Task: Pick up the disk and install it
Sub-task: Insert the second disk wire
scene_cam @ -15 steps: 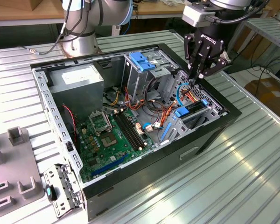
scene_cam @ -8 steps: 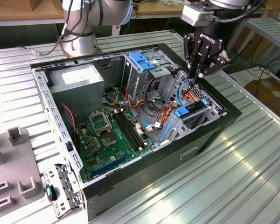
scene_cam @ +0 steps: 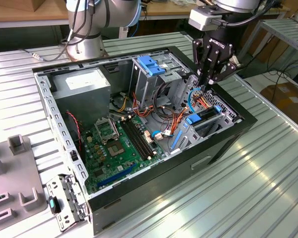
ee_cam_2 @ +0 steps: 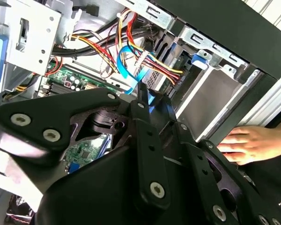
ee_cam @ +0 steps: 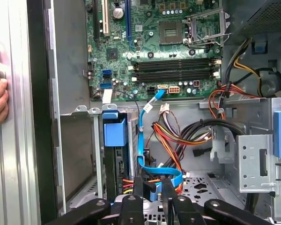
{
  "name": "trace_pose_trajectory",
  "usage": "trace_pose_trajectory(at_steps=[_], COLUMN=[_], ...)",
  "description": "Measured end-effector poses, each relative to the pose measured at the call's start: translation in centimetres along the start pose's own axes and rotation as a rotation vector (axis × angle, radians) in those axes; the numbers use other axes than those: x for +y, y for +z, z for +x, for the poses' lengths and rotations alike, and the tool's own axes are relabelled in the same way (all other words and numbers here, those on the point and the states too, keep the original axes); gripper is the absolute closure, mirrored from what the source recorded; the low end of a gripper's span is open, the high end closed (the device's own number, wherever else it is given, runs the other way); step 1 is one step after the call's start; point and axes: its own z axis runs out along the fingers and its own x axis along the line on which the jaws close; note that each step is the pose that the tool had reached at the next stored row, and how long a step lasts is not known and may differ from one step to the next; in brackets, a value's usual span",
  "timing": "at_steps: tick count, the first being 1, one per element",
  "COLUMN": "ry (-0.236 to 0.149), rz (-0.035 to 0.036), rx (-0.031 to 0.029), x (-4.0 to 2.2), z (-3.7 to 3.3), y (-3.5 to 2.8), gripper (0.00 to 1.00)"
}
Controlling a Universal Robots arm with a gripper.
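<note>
Black fingers of the robot's gripper [scene_cam: 207, 85] hang over the far right corner of an open computer case [scene_cam: 228, 141], as the exterior view shows it, poised above a tangle of coloured power wires [scene_cam: 204, 101] and a flat blue data cable [ee_cam: 143, 140]. In the first wrist view the two fingertips [ee_cam: 138, 186] stand a narrow gap apart with a fold of that blue cable and its connector between them; whether they are pressing on it cannot be told.

The disk [scene_cam: 204, 117] sits in the drive bay just beneath the gripper, against the case's front wall, its blue plastic end tab [ee_cam: 114, 131] facing up toward the camera in the first wrist view. Its dark body lies between the bay's metal rails, and the label cannot be made out. Red, orange and yellow wires [ee_cam: 175, 140] run beside it.

Farther inside the case lie a green motherboard [scene_cam: 116, 146] with empty memory slots, a grey power supply [scene_cam: 82, 87] in the far left corner, and a tall metal drive cage topped with blue plastic [scene_cam: 151, 67].

A person's hand [ee_cam_2: 248, 144] is beside the case in the second wrist view. The case stands on a ribbed metal table [scene_cam: 268, 188].
</note>
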Motion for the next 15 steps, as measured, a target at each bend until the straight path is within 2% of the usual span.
trace_pose_trajectory(at_steps=[1, 2, 3, 4, 6, 7, 9, 10, 15], ry=[0.001, 0.001, 0.001, 0.002, 0.002, 0.003, 0.003, 0.003, 0.004], rz=[0.0001, 0.0002, 0.0003, 0.0004, 0.0008, 0.0010, 0.0013, 0.0014, 0.0020], rx=[0.0037, 0.0083, 0.0114, 0.0149, 0.0226, 0.0289, 0.0358, 0.0388, 0.0570], x=[0.01, 0.01, 0.02, 0.02, 0.03, 0.03, 0.04, 0.04, 0.06], z=[-0.04, -0.08, -0.11, -0.14, -0.20, -0.26, -0.34, -0.36, -0.54], y=[0.14, 0.27, 0.34, 0.45, 0.60, 0.69, 0.83, 0.90, 1.26], gripper=[0.71, 0.78, 0.78, 0.85, 0.85, 0.85, 0.84, 0.77, 0.77])
